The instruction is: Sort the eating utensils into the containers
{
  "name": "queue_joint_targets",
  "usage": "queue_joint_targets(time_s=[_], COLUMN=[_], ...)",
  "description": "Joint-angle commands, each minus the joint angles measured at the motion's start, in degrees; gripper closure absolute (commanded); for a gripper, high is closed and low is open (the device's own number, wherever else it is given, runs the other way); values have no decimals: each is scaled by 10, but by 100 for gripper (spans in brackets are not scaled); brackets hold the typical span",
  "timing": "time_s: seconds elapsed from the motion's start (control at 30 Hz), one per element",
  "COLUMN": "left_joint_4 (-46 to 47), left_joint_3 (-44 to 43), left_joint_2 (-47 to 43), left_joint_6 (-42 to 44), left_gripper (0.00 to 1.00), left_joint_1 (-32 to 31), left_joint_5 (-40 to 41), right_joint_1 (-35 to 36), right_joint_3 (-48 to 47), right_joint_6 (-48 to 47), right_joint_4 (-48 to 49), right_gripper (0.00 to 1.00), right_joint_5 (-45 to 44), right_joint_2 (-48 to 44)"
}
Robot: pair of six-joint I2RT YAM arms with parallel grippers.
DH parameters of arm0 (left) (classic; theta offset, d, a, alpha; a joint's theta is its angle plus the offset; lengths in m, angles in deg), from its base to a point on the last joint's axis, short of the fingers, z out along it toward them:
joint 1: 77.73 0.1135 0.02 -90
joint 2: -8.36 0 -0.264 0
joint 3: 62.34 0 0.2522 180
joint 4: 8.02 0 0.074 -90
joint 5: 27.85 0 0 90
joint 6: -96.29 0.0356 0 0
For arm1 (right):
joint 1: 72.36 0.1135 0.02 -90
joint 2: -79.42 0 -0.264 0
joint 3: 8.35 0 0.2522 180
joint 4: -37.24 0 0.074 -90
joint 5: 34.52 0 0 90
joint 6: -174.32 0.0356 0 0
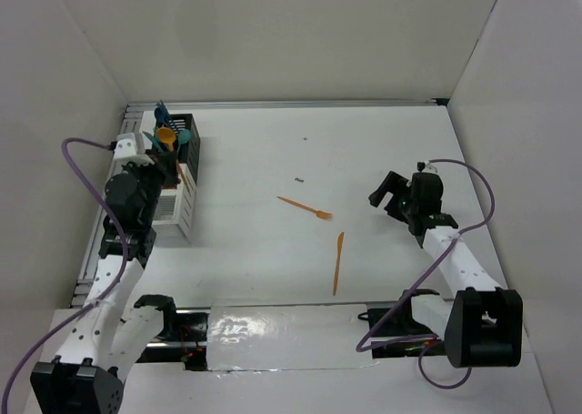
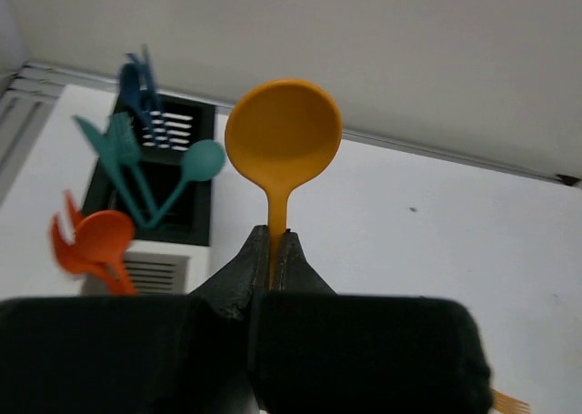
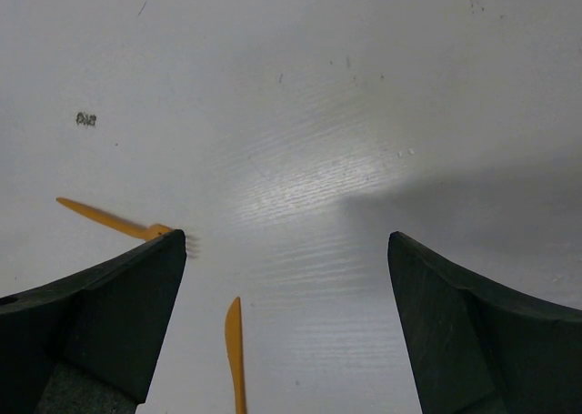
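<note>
Item one: orange spoon (image 2: 283,141), its handle pinched in my left jaws, which were closed tight on it, with the round bowl standing clear beyond the tips. From above, the spoon (image 1: 165,137) sat over the black bin (image 1: 191,134) at the far left of the counter (image 1: 382,150); whether it touched the bin, I could not tell. Item two: the black bin (image 2: 198,196), slatted and upright, holding blue forks (image 2: 138,85), a teal fork (image 2: 114,146) and a teal spoon (image 2: 202,159), all standing handle-down and leaning. Item three: white bin (image 1: 177,209), touching the near side of the black one, with red-orange spoons (image 2: 95,241) standing up out of it; in the left wrist view only a slatted strip of the white bin (image 2: 159,270) showed. Item four: orange fork (image 1: 306,207), flat on the counter near the middle, tines toward the right. Item five: orange knife (image 1: 337,262), flat, just nearer than the fork and apart from it, lying roughly front to back. Item six: my right jaws, spread wide and holding nothing, hanging over bare counter to the right of both loose pieces; between their dark fingers (image 3: 109,323) I saw the fork (image 3: 100,217), its head hidden behind one finger, and the tip of the knife (image 3: 235,350). Item seven: a small dark speck (image 1: 298,178) on the counter beyond the fork.
</note>
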Motion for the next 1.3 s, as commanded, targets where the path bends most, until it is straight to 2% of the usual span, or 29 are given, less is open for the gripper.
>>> queue_joint_targets(time_s=[0.0,0.13,0.4,0.67,0.9,0.93,1.0,1.03,1.07,1.23,1.27], left_joint_4=[70,116,185,203,193,190,182,178,164,104,95], left_joint_3=[26,75,156,213,226,223,203,199,191,112,99], left_joint_2=[-37,-61,-94,-118,-134,-138,-139,-139,-139,-136,-136], left_joint_6=[4,-6,26,13,-2,-2,5,4,1,-2,2], left_gripper=[100,100,98,96,77,65,54,41,35,12,12], left_joint_1=[40,102,163,181,172,172,168,166,166,167,168], left_joint_5=[12,9,59,51,58,55,53,53,56,90,94], right_joint_1=[-4,-3,-4,-3,-4,-2,-3,0,0,7,7], right_joint_3=[-45,-50,-55,-67,-67,-67,-67,-72,-72,-72,-72], right_joint_6=[-19,-17,-17,-16,-13,-14,-13,-13,-13,-13,-14], right_joint_4=[42,42,42,42,42,42,42,42,42,48,48], right_gripper=[2,2,2,2,3,3,3,3,3,3,3], right_joint_5=[12,18,18,37,42,42,42,42,42,42,42], right_joint_2=[21,42,47,72,80,80,81,81,82,81,81])
